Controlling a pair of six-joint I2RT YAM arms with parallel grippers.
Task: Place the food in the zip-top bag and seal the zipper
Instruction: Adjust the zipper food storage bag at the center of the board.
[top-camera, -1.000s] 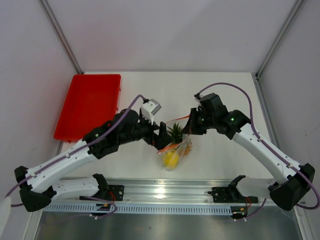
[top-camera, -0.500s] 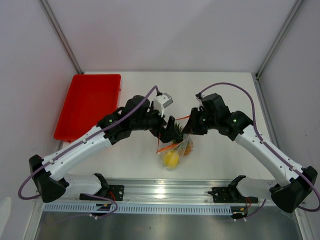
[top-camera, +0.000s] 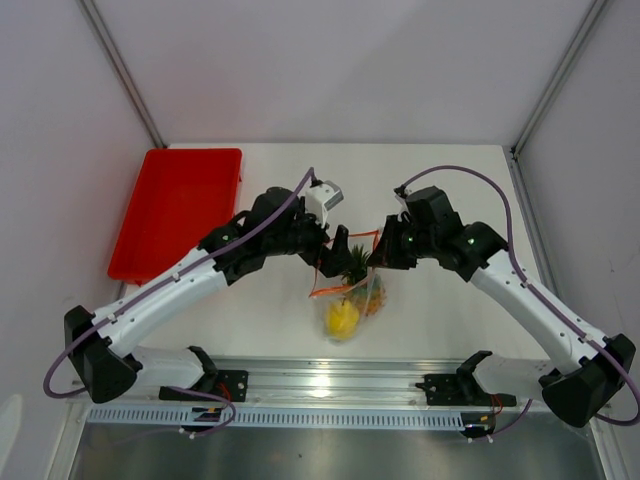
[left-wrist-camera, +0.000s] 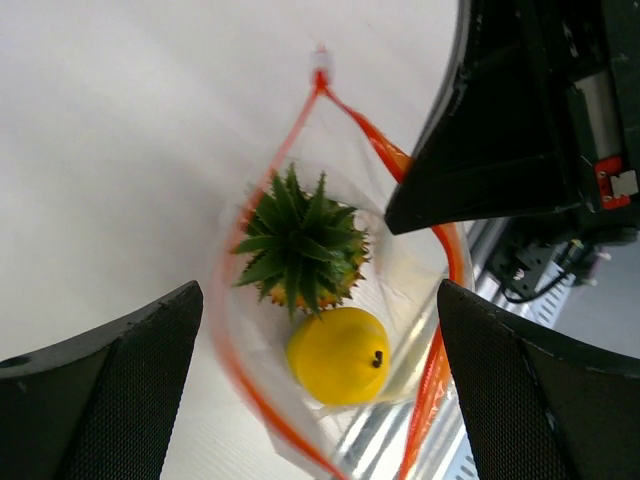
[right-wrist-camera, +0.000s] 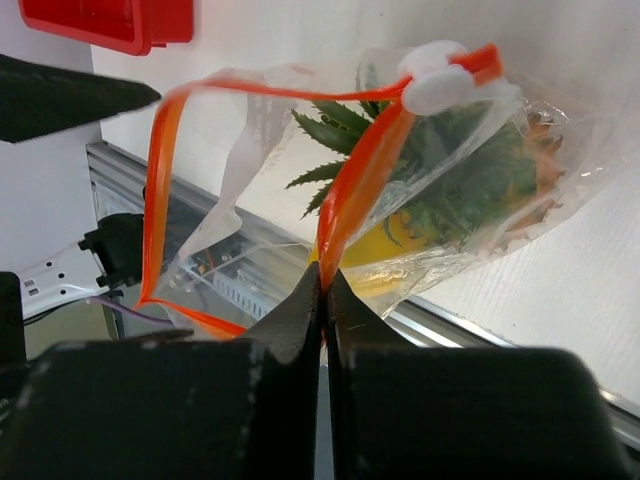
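The zip-top bag (top-camera: 352, 300) hangs open between both grippers, just above the table. My right gripper (right-wrist-camera: 325, 278) is shut on its red zipper (right-wrist-camera: 350, 190) and holds the mouth up; a white slider (right-wrist-camera: 438, 76) sits at the strip's end. Inside lie the pineapple (left-wrist-camera: 300, 245) and the yellow fruit (left-wrist-camera: 340, 355), also seen from the top (top-camera: 342, 318). The green fruit is hidden. My left gripper (left-wrist-camera: 318, 310) is wide open above the bag's mouth (top-camera: 335, 255), looking down into it and holding nothing.
The red tray (top-camera: 178, 212) lies at the back left of the table and looks bare. The metal rail (top-camera: 330, 385) runs along the near edge right below the bag. The two grippers are very close together over the bag.
My left arm swung forward and right; its gripper came down a little from the bag's left side to above the mouth. The bag's mouth has spread wider. The right gripper kept its hold.
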